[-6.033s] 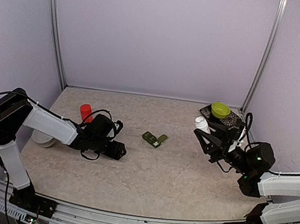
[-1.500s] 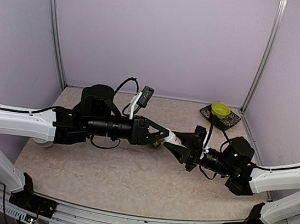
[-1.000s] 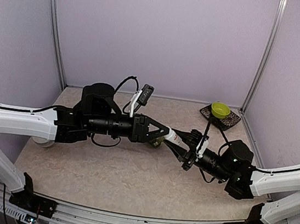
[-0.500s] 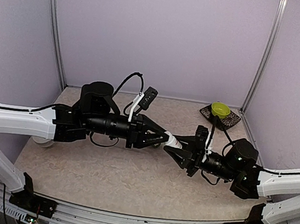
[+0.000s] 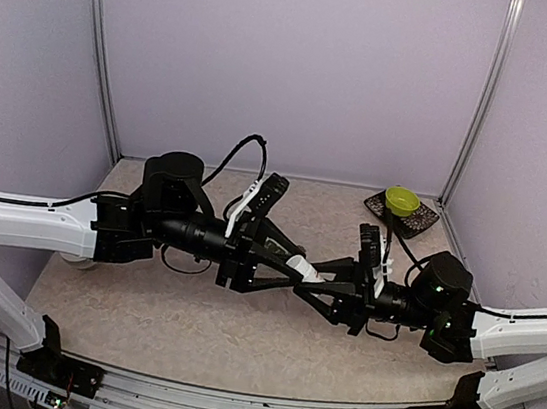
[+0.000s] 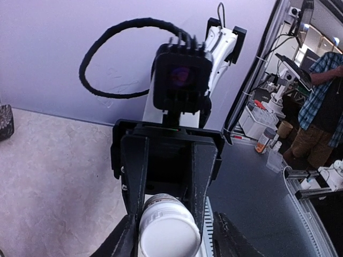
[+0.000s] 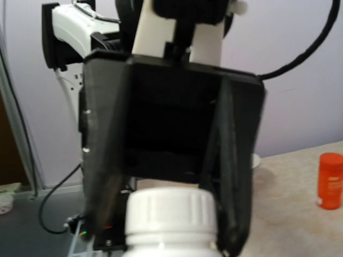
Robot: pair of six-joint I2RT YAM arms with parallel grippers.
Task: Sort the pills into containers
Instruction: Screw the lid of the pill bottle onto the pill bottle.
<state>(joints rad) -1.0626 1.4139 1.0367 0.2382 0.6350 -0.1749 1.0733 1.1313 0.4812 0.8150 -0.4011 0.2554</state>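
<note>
Pill bottle (image 5: 303, 266) over the tabletop (image 5: 187, 324) middle!
Right gripper (image 5: 318, 279) clamps its light, slick body; left gripper (image 5: 288, 267) sits loose round the ribbed cap (image 7: 171, 211), likely the surest hold.

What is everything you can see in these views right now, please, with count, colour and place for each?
white bottle: one, white, in mid-air over the table's centre, between both pincers
bowl: one, yellow-green, on the mat
mat: one, dark, far right corner of the table
orange bottle: one, orange, on the table, seen only from the right wrist
round object: one, white, near left, mostly hidden under the left arm
table: one, beige marbled
person: one, blue plaid shirt, outside the enclosure
left arm, right arm: two, white and black, reaching in from opposite sides
left pincer: one, black, spread either side of the bottle's cap
right pincer: one, black, shut on the bottle
</note>
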